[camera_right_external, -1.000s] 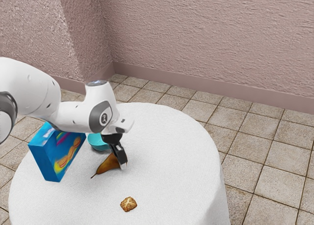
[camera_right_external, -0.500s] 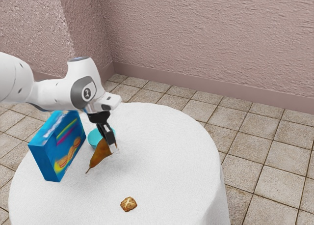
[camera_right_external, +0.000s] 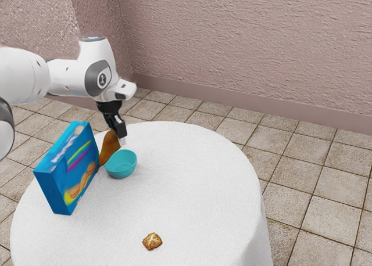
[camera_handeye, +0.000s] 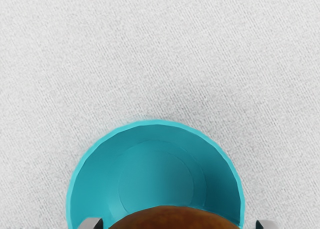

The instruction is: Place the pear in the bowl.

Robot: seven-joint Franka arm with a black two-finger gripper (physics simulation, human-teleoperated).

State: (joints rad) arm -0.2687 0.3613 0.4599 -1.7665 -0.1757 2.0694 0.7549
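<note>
Whereas the pear (camera_right_external: 109,147) was partly hiding the bowl (camera_right_external: 121,165) in the exterior view a moment ago, it now hangs farther up and toward that view's left, clasped between the fingers (camera_right_external: 120,130). Carrying seems nearly done; lowering probably comes next, though I can't tell whether the pear is centred, and its narrow end could catch the rim.

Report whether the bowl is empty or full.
Empty, as far as it shows: the bowl has a bare floor in the wrist view, and the pear, which hides part of it there, hangs in the claw.
</note>
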